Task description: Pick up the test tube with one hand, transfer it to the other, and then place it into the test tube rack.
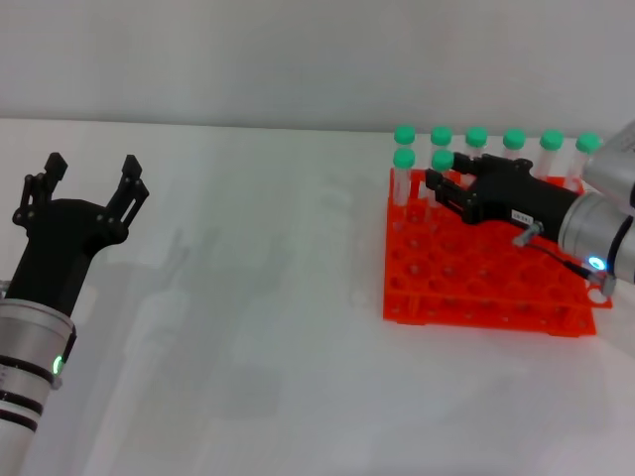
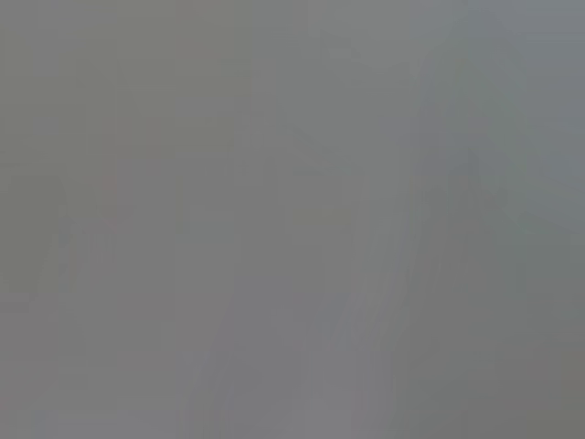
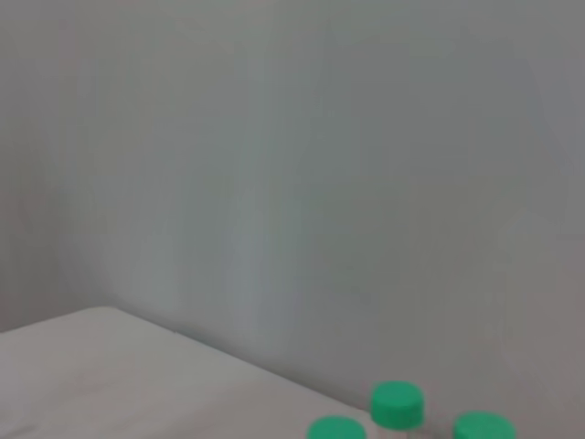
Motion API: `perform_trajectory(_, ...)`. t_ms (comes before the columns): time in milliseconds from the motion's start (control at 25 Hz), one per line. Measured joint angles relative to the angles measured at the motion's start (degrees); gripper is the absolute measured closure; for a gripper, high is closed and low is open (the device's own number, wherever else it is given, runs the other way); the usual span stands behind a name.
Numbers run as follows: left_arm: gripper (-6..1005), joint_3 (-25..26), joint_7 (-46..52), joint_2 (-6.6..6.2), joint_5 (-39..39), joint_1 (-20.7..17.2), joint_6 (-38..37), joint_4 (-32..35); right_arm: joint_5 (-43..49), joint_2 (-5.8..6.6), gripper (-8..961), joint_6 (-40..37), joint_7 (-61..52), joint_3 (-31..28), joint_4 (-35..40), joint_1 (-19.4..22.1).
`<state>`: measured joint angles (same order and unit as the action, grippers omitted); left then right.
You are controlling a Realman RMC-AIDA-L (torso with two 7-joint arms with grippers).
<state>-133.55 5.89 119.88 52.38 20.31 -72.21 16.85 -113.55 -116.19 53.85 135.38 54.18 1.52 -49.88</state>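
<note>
Rack [image 1: 476, 288] orange-red — tube caps [image 1: 476, 136] bright green — claws [image 1: 91, 188] black, table [image 1: 248, 297] white.

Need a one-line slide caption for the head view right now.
Right gripper at a green-capped test tube in the orange test tube rack; left gripper open, far left.

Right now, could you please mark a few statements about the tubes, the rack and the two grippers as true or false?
1. The left gripper is open over the bare table. True.
2. The test tube rack is blue. False: it is orange-red.
3. The right gripper is over the rack, at a test tube in the second row. True.
4. A tube lies loose on the table. False: all the green-capped tubes in view stand in the rack.
5. The left gripper holds a tube. False: it is empty.
</note>
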Motion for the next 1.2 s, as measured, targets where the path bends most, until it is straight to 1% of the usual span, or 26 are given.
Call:
perform_trajectory(200,106,0.1,0.0,0.0,0.0,0.4,0.0,0.0,-0.2,0.0,654,2.0,-0.1,-0.3,0.4,2.1)
perform_trajectory(320,106,0.1,0.0,0.0,0.0,0.6,0.0,-0.1,-0.2,0.0,422,3.7,-0.2,-0.4,1.1,4.0)
perform_trajectory(440,106,0.1,0.0,0.01,0.2,0.9,0.0,-0.1,-0.3,0.09,340,5.4,-0.8,-0.5,3.2,7.5)
perform_trajectory(520,105,0.1,0.0,0.0,1.3,1.3,0.1,-0.1,-0.5,0.14,286,6.7,-1.1,-0.6,5.9,11.4)
perform_trajectory(680,105,0.1,0.0,0.0,3.2,1.5,0.0,-0.2,-4.2,0.26,259,8.1,1.0,-0.8,11.0,18.9)
perform_trajectory(720,105,0.1,0.0,-0.04,3.7,1.4,-0.1,-0.2,-6.3,0.41,253,7.9,2.6,-0.8,11.9,20.8)
perform_trajectory(800,105,0.1,0.0,-0.08,4.0,1.3,-0.1,-0.2,-10.9,0.7,239,6.9,5.4,-1.6,12.6,23.5)
perform_trajectory(880,106,0.2,0.0,-0.12,4.7,1.4,-0.1,-0.5,-16.1,0.76,226,5.3,8.7,-3.8,12.5,25.2)
perform_trajectory(960,106,0.2,0.0,-0.14,5.1,1.8,-0.1,-1.0,-19.2,0.74,212,3.8,11.6,-6.8,12.1,26.4)
perform_trajectory(1080,105,0.2,0.0,-0.15,5.2,2.6,-0.1,-1.4,-21.4,0.69,192,3.0,13.7,-11.4,11.4,27.3)
perform_trajectory(1200,105,0.2,0.0,-0.17,5.2,2.9,-0.1,-1.3,-21.7,0.54,172,3.0,14.9,-16.2,9.6,27.0)
